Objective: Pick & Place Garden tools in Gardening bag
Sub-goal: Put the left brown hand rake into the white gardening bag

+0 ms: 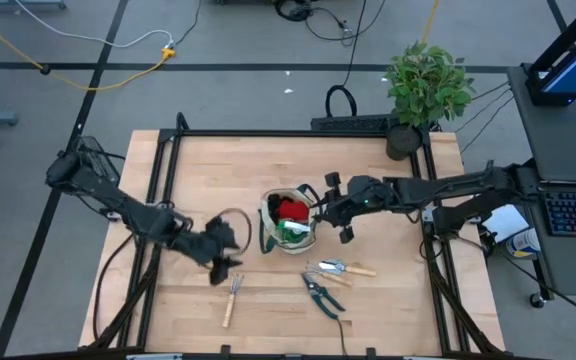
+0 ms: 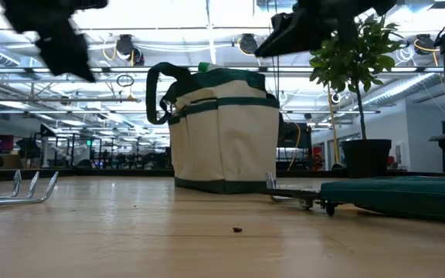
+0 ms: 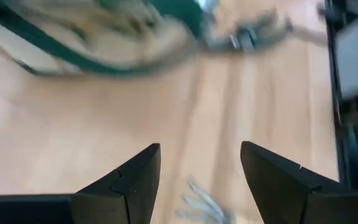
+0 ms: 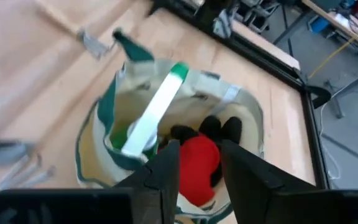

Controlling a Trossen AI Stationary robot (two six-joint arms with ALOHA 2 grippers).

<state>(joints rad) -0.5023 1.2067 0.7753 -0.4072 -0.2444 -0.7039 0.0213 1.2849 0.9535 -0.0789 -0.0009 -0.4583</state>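
High view shows the left claw [image 1: 218,262] about half open just above the stiff, light fork [image 1: 233,298], best gripped mid-handle on the counter [image 1: 388,310].

In your left wrist view, the gardening bag [image 3: 104,37] is smeared by blur and cut off at the picture's edge; the fork [image 3: 201,202] prongs are blurred too.

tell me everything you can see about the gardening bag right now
The gardening bag is a small round tote of beige fabric with dark green trim, outer pockets and a dark loop handle. It stands upright and open near the table's middle. Inside lie a red item, something black beside it and a white-and-green stick-like item leaning against the rim. The right hand hovers above its edge, apparently not touching it.
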